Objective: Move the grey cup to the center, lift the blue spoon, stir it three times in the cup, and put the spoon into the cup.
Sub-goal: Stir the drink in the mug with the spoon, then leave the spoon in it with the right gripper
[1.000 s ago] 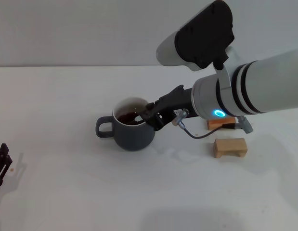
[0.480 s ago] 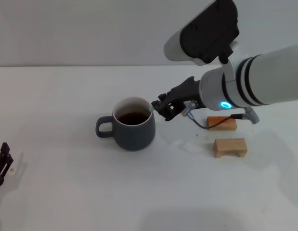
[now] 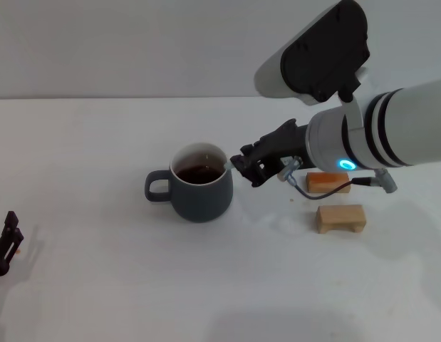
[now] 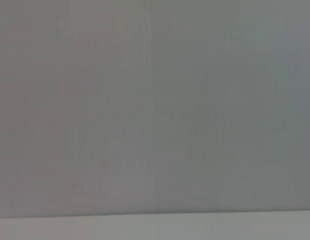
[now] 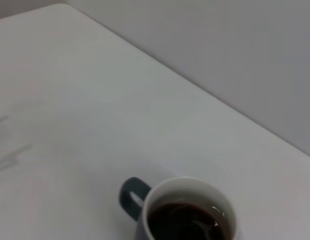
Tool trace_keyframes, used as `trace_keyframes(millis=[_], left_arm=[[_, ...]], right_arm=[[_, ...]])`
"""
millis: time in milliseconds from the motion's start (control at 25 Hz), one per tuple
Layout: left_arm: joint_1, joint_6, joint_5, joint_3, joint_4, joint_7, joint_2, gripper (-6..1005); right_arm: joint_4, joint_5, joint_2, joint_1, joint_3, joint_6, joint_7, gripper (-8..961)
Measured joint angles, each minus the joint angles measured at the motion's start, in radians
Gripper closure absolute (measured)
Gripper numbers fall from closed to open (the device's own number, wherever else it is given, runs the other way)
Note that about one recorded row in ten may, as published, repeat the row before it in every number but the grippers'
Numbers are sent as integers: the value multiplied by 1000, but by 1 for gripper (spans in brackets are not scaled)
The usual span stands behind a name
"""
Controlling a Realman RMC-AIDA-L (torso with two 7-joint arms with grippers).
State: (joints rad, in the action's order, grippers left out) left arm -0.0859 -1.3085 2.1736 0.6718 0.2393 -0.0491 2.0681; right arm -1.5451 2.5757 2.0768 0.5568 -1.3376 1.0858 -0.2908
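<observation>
Shows the grey cup (image 3: 200, 191) upright near the middle of the white table (image 3: 99, 142), loop handle turned toward the robot's left, dark liquid well up inside. Places the right gripper (image 3: 243, 162) just beside the rim on the side away from the handle, with what looks like the pale end of the blue spoon (image 3: 226, 165) poking over the rim at its tips; cannot tell whether the spoon is clamped or already let go. Leaves the left gripper (image 3: 6, 246) parked low at the table's left edge. Judging the spoon: slim, light and stiff, smooth metal likely slick where wet, so best pinched across the dry handle end, never the pale end that dips in the liquid. Judging the cup: squat, wide-based, probably heavy enough with its fill to stand firm, yet prone to slopping if nudged at the rim. Keeps two wooden blocks (image 3: 340, 218) well clear on the right.
</observation>
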Motion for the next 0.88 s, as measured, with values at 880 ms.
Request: trace_keyframes(millis=[880], left_arm=[[7, -5, 5, -2, 4, 0, 0, 141]], right_arm=[[43, -26, 3, 45, 49, -57, 10, 955]])
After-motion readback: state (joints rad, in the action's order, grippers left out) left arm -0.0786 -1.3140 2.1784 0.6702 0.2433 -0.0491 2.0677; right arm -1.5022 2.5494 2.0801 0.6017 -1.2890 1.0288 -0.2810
